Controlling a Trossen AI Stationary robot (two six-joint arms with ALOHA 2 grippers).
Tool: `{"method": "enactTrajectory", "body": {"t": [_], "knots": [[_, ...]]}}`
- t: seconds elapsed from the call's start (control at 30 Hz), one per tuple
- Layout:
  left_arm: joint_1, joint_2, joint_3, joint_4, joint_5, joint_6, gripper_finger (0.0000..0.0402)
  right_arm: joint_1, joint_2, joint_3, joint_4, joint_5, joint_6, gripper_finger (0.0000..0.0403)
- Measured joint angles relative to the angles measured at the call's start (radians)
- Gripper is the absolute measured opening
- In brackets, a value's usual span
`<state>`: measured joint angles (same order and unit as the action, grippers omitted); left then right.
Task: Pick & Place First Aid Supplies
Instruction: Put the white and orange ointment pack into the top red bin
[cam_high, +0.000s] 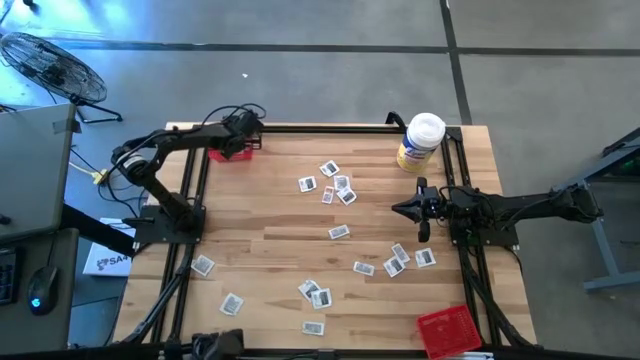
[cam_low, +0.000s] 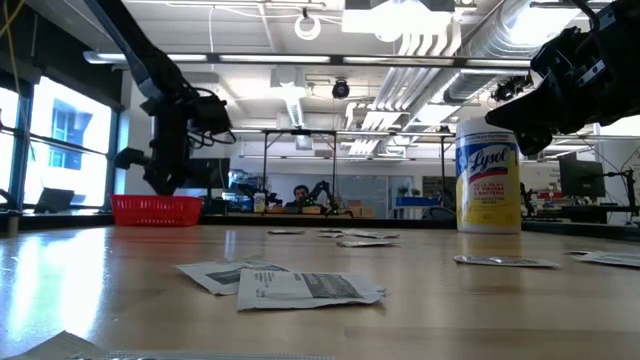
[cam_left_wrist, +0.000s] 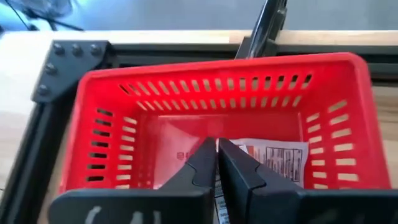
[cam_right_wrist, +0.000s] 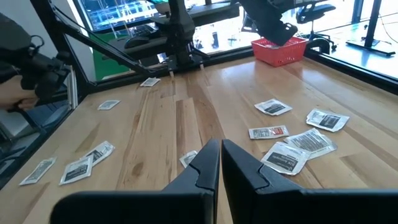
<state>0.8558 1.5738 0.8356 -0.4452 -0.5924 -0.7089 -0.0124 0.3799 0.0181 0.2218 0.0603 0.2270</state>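
A wooden table framed in black rail is standing in an open workshop with a grey floor, and a fan is sitting off its far left corner. The left gripper is hovering directly over the far red tray at the table's far left corner, its jaws showing only a hairline gap and still holding a packet; one packet is lying flat on the tray floor just below and beside the fingertips, its long axis running across the tray. The remaining packets are lying scattered flat on the wood, a cluster near the centre-far side and others toward the near edge, pointing every which way, so no single heading is governing them. The right gripper is waiting low over the table's right side, jaws closed and empty, near the white-lidded tub. Judging from this, the drop into the tray is only just starting, and the next pick is turning on distance: the centre cluster is lying well to the right of the left jaws, while the packets beside the right gripper are sitting nearer that arm. A second red tray is resting at the near right corner.
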Motion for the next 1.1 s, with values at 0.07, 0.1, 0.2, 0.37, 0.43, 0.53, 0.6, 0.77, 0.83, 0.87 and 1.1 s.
{"method": "enactTrajectory", "body": {"t": [0.07,0.1,0.2,0.37,0.43,0.53,0.6,0.77,0.83,0.87,1.1], "knots": [[0.014,0.000,0.000,-0.007,0.034,0.006,0.0033,0.000,0.000,0.000,0.000,0.000,0.000,0.0012],[0.018,0.000,0.000,-0.017,0.042,0.005,0.0043,0.000,0.000,0.000,0.000,0.000,0.000,0.0012],[0.015,-0.001,0.000,-0.050,0.055,0.000,0.0071,0.000,0.000,0.000,0.000,0.000,0.000,0.0012],[0.006,-0.056,0.028,-0.133,0.090,0.024,0.0103,0.000,0.000,0.000,0.000,0.000,0.000,0.0012],[-0.013,-0.091,0.039,-0.152,0.103,0.024,0.0107,0.000,0.000,0.000,0.000,0.000,0.000,0.0012],[-0.076,-0.147,0.045,-0.119,0.140,0.023,0.0108,0.000,0.000,0.000,0.000,0.000,0.000,0.0012],[-0.144,-0.157,0.046,-0.074,0.162,0.024,0.0108,0.000,0.000,0.000,0.000,0.000,0.000,0.0012],[-0.368,-0.130,0.042,0.099,0.216,0.050,0.0108,0.000,0.000,0.000,0.000,0.000,0.000,0.0012],[-0.462,-0.104,0.030,0.207,0.221,0.055,0.0108,0.000,0.000,0.000,0.000,0.000,0.000,0.0012],[-0.507,-0.087,0.025,0.274,0.220,0.054,0.0108,0.000,0.000,0.000,0.000,0.000,0.000,0.0012],[-0.729,0.111,0.026,0.681,0.210,0.121,0.0108,0.000,0.000,0.000,0.000,0.000,0.000,0.0012]]}}
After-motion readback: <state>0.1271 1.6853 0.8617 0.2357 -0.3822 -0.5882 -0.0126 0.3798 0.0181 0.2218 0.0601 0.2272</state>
